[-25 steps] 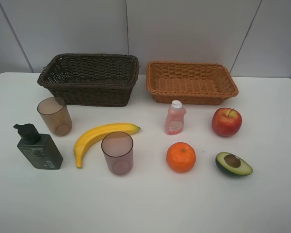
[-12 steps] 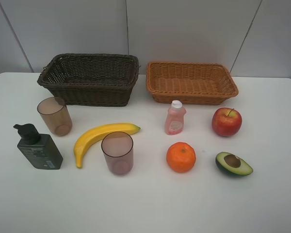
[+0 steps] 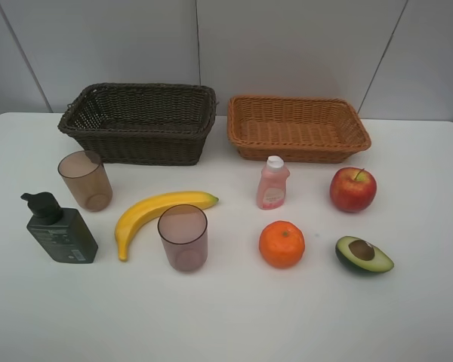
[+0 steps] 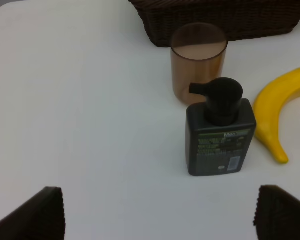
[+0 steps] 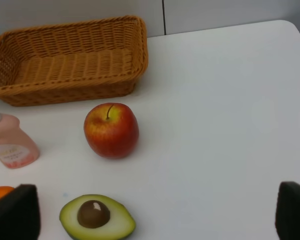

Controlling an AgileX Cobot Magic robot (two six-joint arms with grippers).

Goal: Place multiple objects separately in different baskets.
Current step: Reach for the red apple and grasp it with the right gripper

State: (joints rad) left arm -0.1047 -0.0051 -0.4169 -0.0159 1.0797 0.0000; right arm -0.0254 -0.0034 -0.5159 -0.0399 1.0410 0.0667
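Landmark: pink bottle [image 3: 272,183], upright on the desk [image 3: 226,324].
- Light basket [image 3: 298,128] just behind it. Dark basket [image 3: 140,122] behind and to its left.
- Every object sits on the desk, outside both baskets.
- Apple [image 3: 353,189] near on its right. Orange [image 3: 281,243] straight in front. Avocado [image 3: 363,255] front-right, cut face up, pit showing.
- Banana [image 3: 155,213] to its left, one tip pointing at it.
- Near cup [image 3: 183,237] front-left, against the banana's inner curve. Far cup [image 3: 85,179] well left, beyond the banana.
- Pump bottle [image 3: 60,230] farthest left, slightly forward.
- My left pincer [image 4: 160,215] is on the pump-bottle side, fingers wide apart, gripping nothing.
- My right pincer [image 5: 152,212] is on the bottle's right, by the avocado, likewise spread and unloaded.
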